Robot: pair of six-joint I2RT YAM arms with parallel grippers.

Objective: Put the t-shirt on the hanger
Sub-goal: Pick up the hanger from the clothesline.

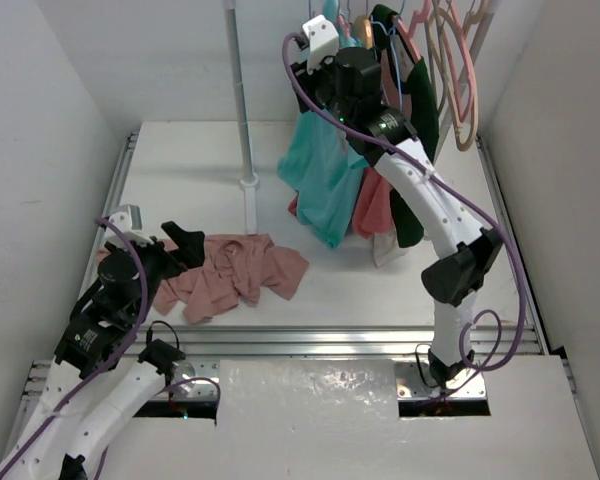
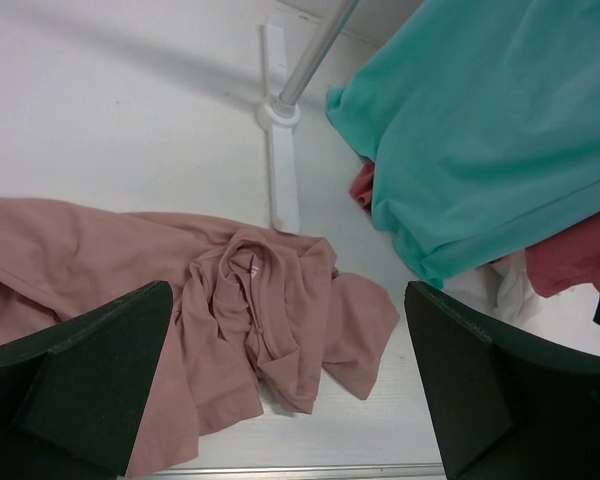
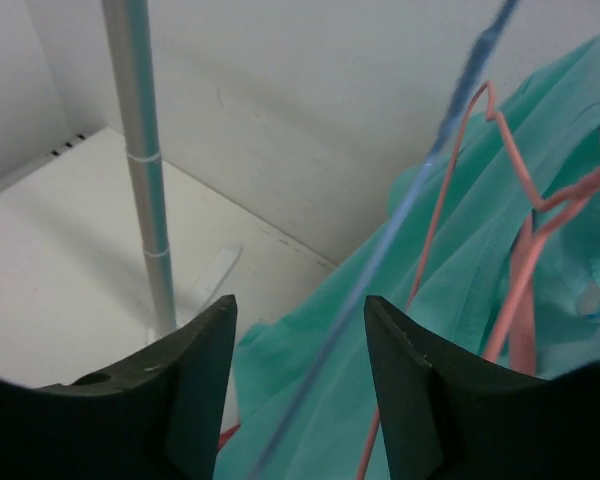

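Fabric of the t-shirt is dusty pink, crumpled into soft folds, lying on the table at the front left with its collar bunched near the middle. The left gripper hovers over it, jaws spread wide. The right gripper, also spread, straddles the thin blue wire of the hanger beside a hanging teal shirt.

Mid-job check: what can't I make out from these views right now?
- The hanger: right wrist view, blurred; hook and base cut off by frame edges.
- The right end effector: top view, fingers hidden behind its own wrist.
- The t-shirt: crumpled, sleeves and hem lost in folds; left wrist view, the left end effector covers its near edges.
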